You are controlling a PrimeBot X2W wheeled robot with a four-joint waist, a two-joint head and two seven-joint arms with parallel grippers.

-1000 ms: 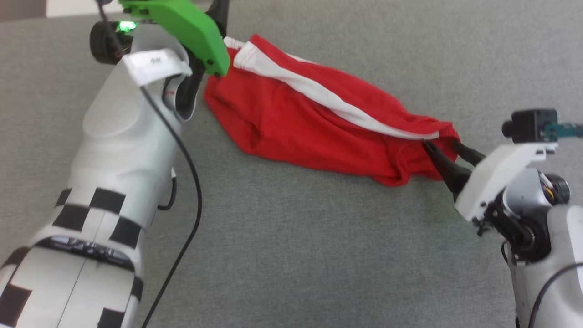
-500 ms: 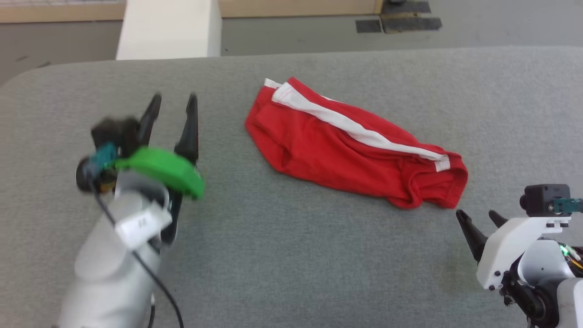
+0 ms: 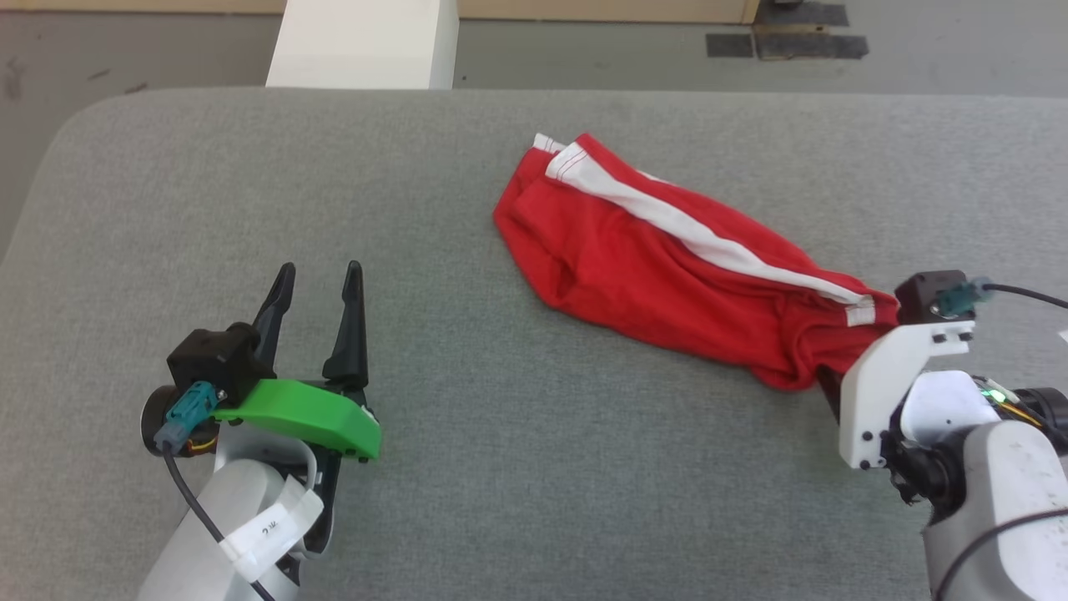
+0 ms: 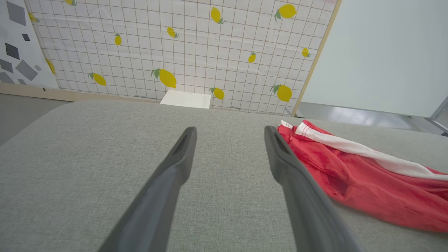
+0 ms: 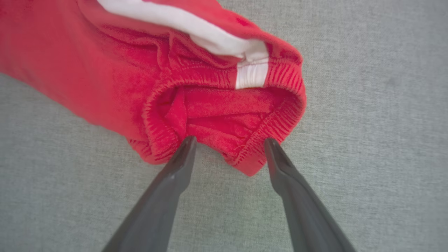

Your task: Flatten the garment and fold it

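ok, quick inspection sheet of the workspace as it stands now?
Surface: grey fabric table, rounded corner at far left.
Job's things: red shorts, bunched, not flat, not folded, white stripe up.
Clutter: nothing seen.
Grippers: left gripper open, well apart from the shorts; right gripper open, tips at the waistband.
Cables: black cable by left arm; black lead at right wrist camera; both off the shorts.
Surroundings: white block beyond table; lemon-print wall; tape patches on floor.
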